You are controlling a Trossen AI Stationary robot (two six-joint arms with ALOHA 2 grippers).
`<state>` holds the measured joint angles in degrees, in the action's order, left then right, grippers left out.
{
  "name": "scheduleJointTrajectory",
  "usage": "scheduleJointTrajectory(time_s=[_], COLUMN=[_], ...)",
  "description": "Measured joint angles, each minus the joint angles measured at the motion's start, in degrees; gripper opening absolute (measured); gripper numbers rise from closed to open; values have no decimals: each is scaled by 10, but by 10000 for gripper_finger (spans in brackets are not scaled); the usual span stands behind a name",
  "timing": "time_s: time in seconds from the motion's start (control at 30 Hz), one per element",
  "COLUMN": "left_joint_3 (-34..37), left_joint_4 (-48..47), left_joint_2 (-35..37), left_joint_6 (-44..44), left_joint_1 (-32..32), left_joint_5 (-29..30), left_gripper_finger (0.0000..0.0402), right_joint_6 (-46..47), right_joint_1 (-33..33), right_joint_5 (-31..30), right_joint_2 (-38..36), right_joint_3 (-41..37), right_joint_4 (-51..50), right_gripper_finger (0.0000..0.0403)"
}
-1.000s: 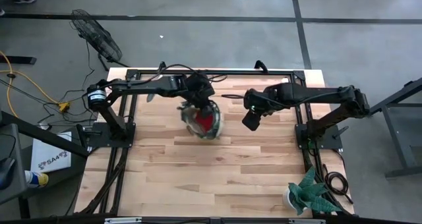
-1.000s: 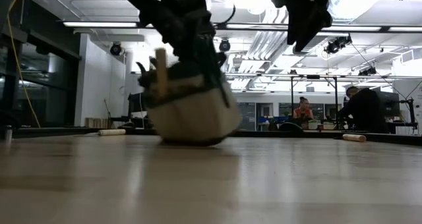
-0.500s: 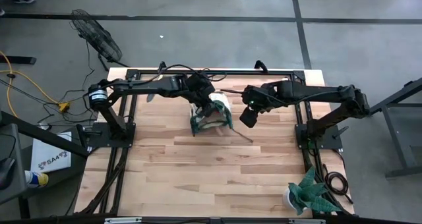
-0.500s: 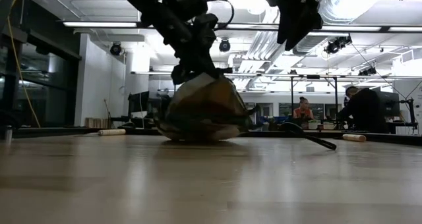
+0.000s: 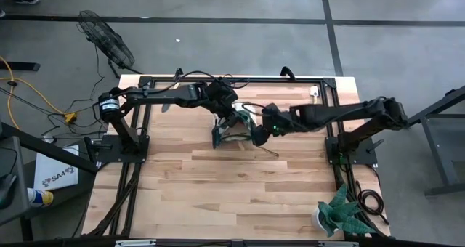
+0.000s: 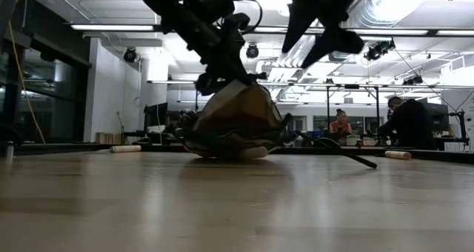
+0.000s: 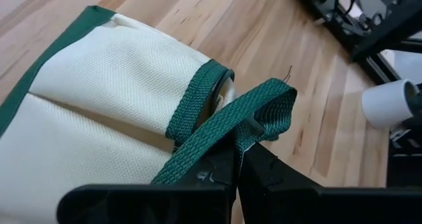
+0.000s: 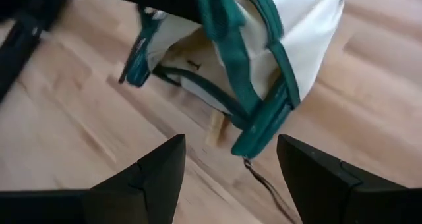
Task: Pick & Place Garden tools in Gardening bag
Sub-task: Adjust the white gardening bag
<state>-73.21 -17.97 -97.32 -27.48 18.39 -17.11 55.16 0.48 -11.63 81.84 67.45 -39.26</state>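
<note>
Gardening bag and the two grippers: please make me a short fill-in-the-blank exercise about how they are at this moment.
1. The left gripper is shut on the bag's green ____.
2. The right gripper has its fingers ____, holding nothing.
3. The gardening bag rests on the ____ table.
4. The potted plant stands at the table's corner on the ____ arm's side.

Missing words: handle; open; wooden; right
</note>
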Motion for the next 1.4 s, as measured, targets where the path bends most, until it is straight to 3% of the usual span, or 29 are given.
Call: scheduleJointTrajectory(time_s=[0.37, 0.8, 0.93, 1.07, 1.4], left_joint_3=[0, 0, 0, 0, 0], left_joint_4=[7, 17, 16, 16, 16], left_joint_2=[0, 0, 0, 1, 1], left_joint_6=[-4, -13, -13, -14, -14], left_joint_1=[0, 0, 0, 0, 0], left_joint_5=[-3, 1, 7, 10, 11], left_gripper_finger=[0, 0, 0, 0, 0], right_joint_6=[259, 468, 508, 517, 589], right_joint_1=[74, 152, 175, 193, 192], right_joint_5=[-53, -239, -258, -284, -359], right_joint_2=[0, 14, 53, 110, 238], right_joint_3=[-133, -217, -219, -219, -219], right_joint_4=[139, 284, 306, 402, 541], right_gripper_finger=[231, 231, 231, 231, 231])
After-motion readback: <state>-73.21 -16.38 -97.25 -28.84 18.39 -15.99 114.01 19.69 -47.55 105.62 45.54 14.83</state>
